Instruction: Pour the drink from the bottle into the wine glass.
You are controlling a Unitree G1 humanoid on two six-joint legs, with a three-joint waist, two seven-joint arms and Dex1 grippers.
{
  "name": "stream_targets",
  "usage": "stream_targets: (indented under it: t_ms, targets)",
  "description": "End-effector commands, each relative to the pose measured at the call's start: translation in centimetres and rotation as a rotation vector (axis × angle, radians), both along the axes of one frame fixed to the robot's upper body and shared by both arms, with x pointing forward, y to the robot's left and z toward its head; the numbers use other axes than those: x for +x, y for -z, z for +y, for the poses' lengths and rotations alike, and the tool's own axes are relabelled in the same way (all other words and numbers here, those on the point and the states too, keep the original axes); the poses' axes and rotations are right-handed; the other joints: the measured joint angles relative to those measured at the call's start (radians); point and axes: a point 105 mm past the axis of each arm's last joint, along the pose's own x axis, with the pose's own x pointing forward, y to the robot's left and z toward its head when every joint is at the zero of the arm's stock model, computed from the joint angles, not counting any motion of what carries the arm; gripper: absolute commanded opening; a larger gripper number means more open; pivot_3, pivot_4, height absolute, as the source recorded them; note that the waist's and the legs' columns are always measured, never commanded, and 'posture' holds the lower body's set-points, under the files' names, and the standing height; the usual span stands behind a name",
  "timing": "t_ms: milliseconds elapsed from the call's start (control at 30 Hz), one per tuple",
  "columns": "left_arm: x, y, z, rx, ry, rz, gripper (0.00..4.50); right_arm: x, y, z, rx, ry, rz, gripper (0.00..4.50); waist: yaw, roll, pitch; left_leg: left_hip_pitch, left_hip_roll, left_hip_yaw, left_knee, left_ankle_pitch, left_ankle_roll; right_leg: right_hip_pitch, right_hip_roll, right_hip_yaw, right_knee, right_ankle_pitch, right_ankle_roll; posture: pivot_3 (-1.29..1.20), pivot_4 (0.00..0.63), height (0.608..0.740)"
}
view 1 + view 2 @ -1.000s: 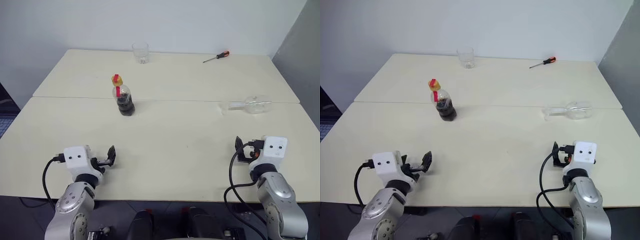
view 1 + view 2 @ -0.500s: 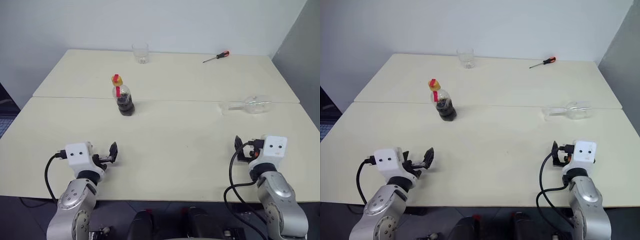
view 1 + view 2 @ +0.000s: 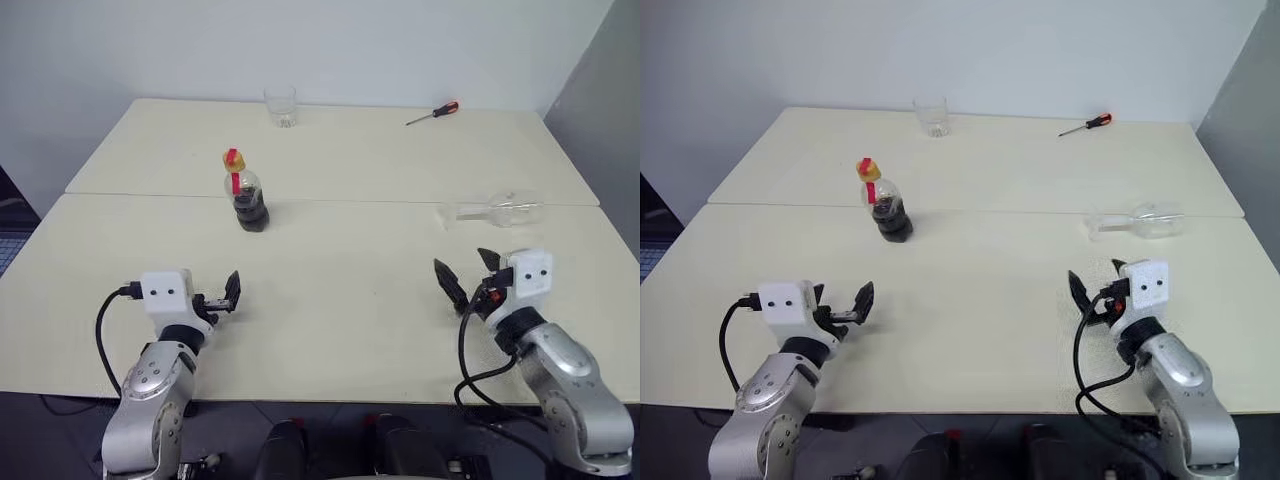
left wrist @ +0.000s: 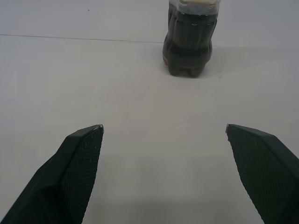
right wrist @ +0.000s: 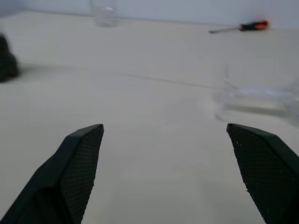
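The bottle (image 3: 245,193) stands upright at mid-table, left of centre, with a yellow cap, a red label strip and the dark drink (image 3: 251,213) in its lower body. The wine glass (image 3: 503,209) lies on its side at the right, foot pointing left. My left gripper (image 3: 229,294) is open near the front edge, well short of the bottle (image 4: 189,44), which stands straight ahead between its fingers. My right gripper (image 3: 468,271) is open and empty, angled left, a little in front of the lying wine glass (image 5: 261,95).
A short clear tumbler (image 3: 281,106) stands at the table's far edge. A screwdriver (image 3: 433,113) with a red handle lies at the far right. A seam runs across the table (image 3: 350,260) just behind the bottle.
My right gripper has swung to the left and risen a little, its fingers now spread in view. The left gripper has crept slightly forward. Bottle and glass have not moved.
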Motion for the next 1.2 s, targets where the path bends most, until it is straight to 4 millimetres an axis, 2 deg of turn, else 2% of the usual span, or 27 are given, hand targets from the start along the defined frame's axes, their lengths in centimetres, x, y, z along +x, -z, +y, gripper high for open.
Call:
stream_targets:
  t_ms: [33, 300, 367, 467, 667, 1067, 1200]
  targets:
    - [0.8, -1.5, 0.2, 0.022, 0.026, -0.069, 4.47, -1.3, -2.4, 2.2, 0.023, -0.223, -0.092, 4.5, 0.001, 0.0, 0.0, 0.0, 0.0, 0.0, 0.0, 0.0, 0.0, 0.0, 0.0, 0.0, 0.0, 0.0, 0.0, 0.0, 0.15, 0.74]
    - [2.4, -2.4, -0.3, 0.013, 0.094, -0.112, 4.47, -2.5, -3.2, 4.4, 0.015, -0.465, -0.107, 4.5, 0.001, 0.0, 0.0, 0.0, 0.0, 0.0, 0.0, 0.0, 0.0, 0.001, 0.0, 0.0, 0.0, 0.0, 0.0, 0.0, 0.15, 0.74]
    - [2.7, -2.5, -0.5, 0.024, 0.115, -0.118, 4.47, -3.7, -2.7, 5.2, -0.036, -0.579, -0.105, 4.5, 0.001, 0.0, 0.0, 0.0, 0.0, 0.0, 0.0, 0.0, 0.0, 0.001, 0.0, 0.0, 0.0, 0.0, 0.0, 0.0, 0.15, 0.74]
    - [3.2, -2.4, -0.7, 0.054, 0.13, -0.117, 4.47, -4.5, -2.0, 5.5, -0.087, -0.656, -0.107, 4.5, 0.001, 0.0, 0.0, 0.0, 0.0, 0.0, 0.0, 0.0, 0.0, 0.001, 0.0, 0.0, 0.0, 0.0, 0.0, 0.0, 0.15, 0.74]
    - [5.0, -2.5, -0.1, 0.102, 0.12, -0.121, 4.47, -3.5, -2.4, 5.7, -0.062, -0.643, -0.134, 4.5, 0.002, 0.0, 0.0, 0.0, 0.0, -0.001, 0.001, 0.0, 0.0, 0.001, 0.0, -0.001, 0.0, 0.0, 0.0, 0.0, 0.15, 0.74]
    - [8.4, -2.8, 0.6, 0.132, 0.114, -0.148, 4.47, -3.1, -3.0, 6.0, -0.053, -0.641, -0.149, 4.5, 0.003, 0.0, 0.0, 0.0, 0.0, -0.002, 0.001, 0.0, 0.0, 0.001, -0.001, -0.002, 0.0, 0.001, 0.0, 0.0, 0.15, 0.74]
    - [9.6, -3.3, 0.2, 0.149, 0.134, -0.165, 4.47, -2.9, -3.1, 6.1, -0.054, -0.635, -0.152, 4.5, 0.003, 0.0, 0.0, 0.0, 0.0, -0.002, 0.001, 0.0, 0.0, 0.001, -0.001, -0.002, 0.0, 0.001, 0.0, 0.0, 0.15, 0.74]
